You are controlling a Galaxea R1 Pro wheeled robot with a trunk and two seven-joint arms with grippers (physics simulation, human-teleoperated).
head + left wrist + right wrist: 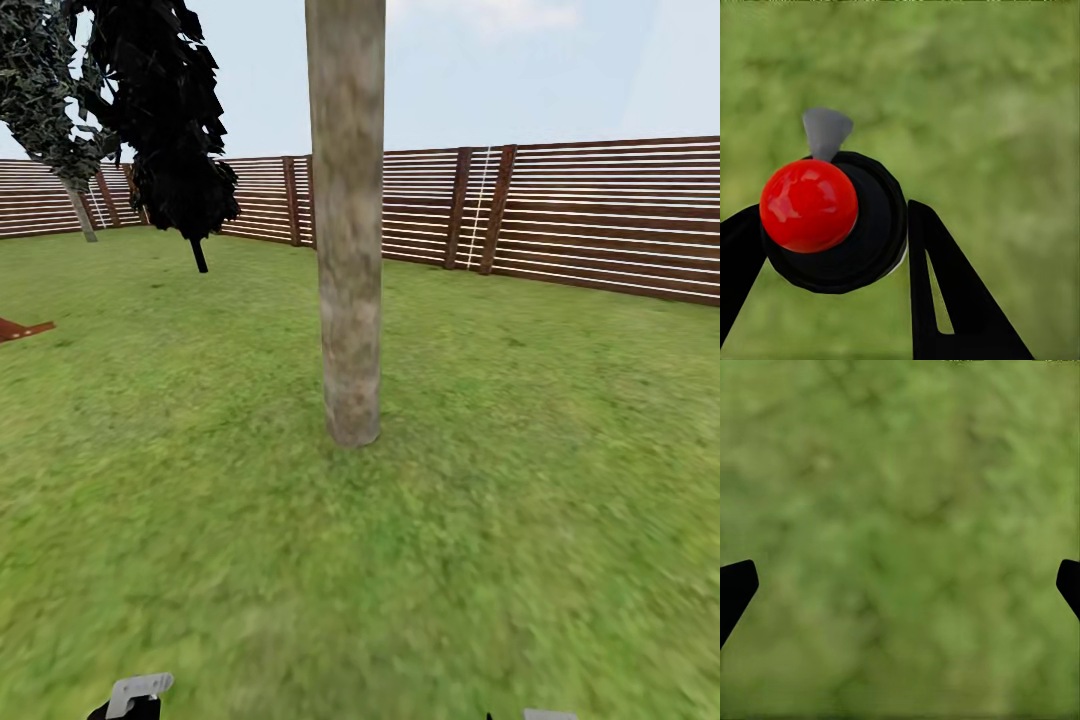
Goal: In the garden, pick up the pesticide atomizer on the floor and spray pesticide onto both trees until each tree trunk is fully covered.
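Observation:
The pesticide atomizer, black with a glossy red ball top and a grey nozzle, sits between the two black fingers of my left gripper, which is shut on it. Grey parts of my grippers peek in at the head view's bottom edge. A thick, smooth, grey-tan mottled tree trunk stands straight ahead on the lawn, a short way off. At the far back left is another tree, with grey-green foliage and a thin leaning trunk. My right gripper is open over bare grass, holding nothing.
A brown slatted wooden fence closes the lawn behind the trunk. A dark-leaved tree stands at the back left, and a reddish-brown object lies at the left edge. Green grass spreads around the trunk.

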